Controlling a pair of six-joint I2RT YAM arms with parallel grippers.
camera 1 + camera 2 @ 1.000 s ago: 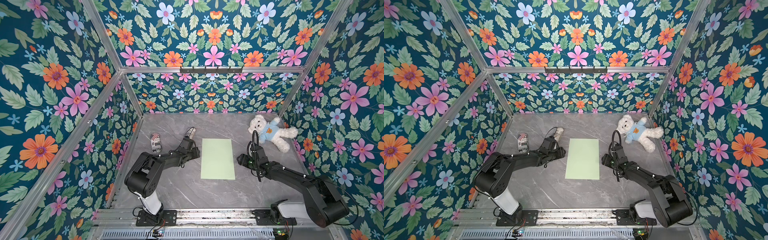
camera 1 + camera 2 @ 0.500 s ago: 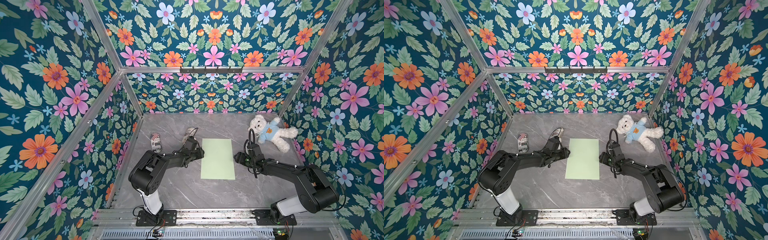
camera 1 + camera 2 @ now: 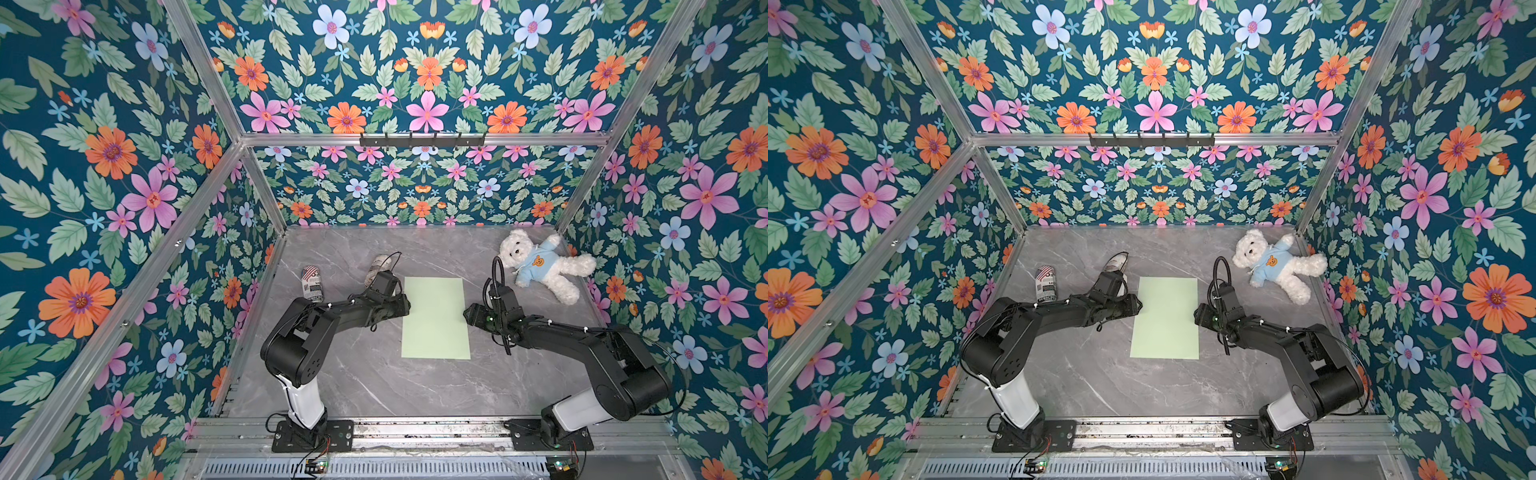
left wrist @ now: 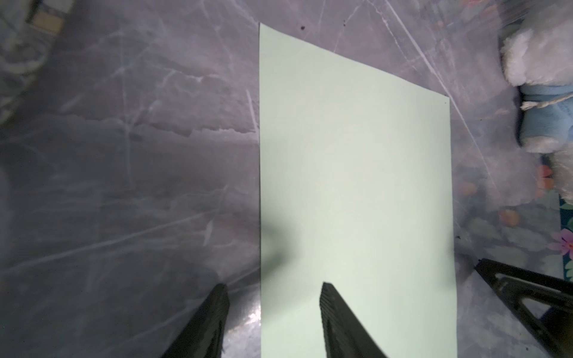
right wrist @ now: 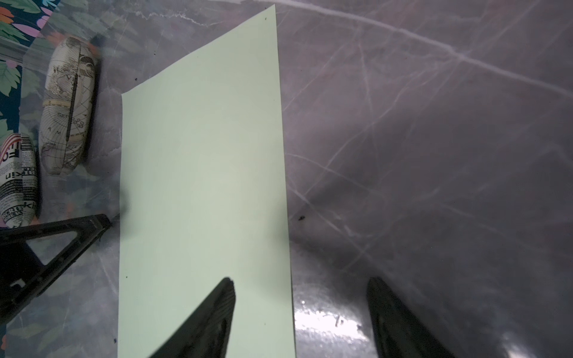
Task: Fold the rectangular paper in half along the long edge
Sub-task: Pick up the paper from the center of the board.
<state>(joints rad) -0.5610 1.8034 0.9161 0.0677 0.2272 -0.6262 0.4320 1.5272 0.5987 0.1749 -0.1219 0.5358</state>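
- Rectangular paper (image 3: 435,318) lies flat at centre of table (image 3: 374,374), long edges running 12 to 6 o'clock.
- Sheet judged very light, thin, limp, easily creased. Likely slides on glossy top and is hard to lift from flat.
- Left gripper (image 4: 273,287) at sheet's 9 o'clock long edge: jaws spread, one finger over paper, other over bare table.
- Right gripper (image 5: 301,281) likewise at 3 o'clock edge: spread, nothing pinched.
- Whether fingertips touch sheet: unclear.
- Best hold probably one long edge near mid-length, other arm pinning.
- Teddy bear (image 3: 540,266) at 1 o'clock, apart.
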